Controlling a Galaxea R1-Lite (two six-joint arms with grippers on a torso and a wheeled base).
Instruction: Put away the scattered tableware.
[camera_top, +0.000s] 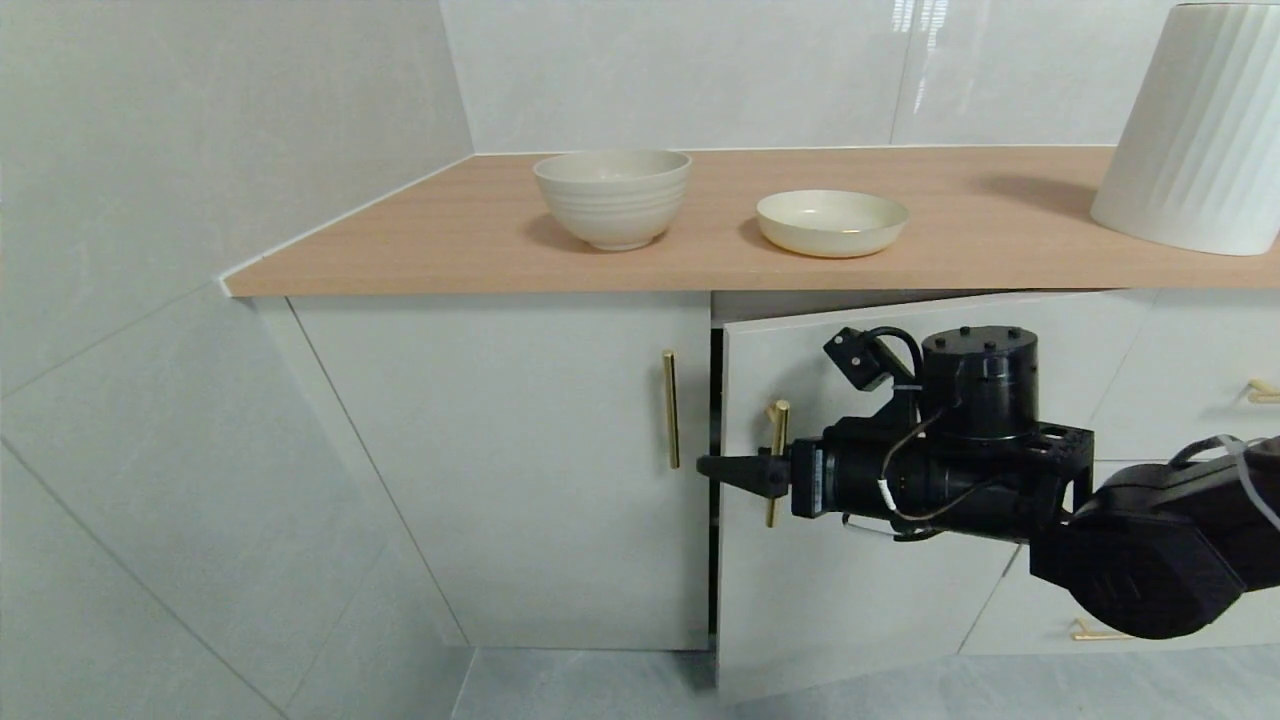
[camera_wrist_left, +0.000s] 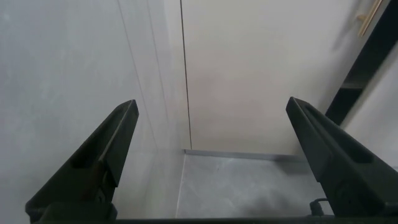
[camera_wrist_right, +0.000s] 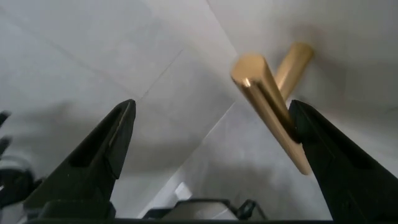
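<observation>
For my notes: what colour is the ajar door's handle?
Shiny gold handle; best in the right wrist view.

I can read no word, number or sign in any of my views. The bowl (camera_top: 612, 197), the shallow dish (camera_top: 832, 221), the ribbed white vessel (camera_top: 1195, 130) and the cabinet doors (camera_top: 520, 450) show only plain surfaces to me. A small white band (camera_top: 884, 489) sits on the right arm (camera_top: 1140, 560), but it is too small for me to tell if it bears print.

Cream ribbed bowl (camera_top: 612, 198); pale-yellow plate (camera_top: 832, 222); brass handle (camera_top: 779, 425); wood-grain counter (camera_top: 400, 240).
</observation>
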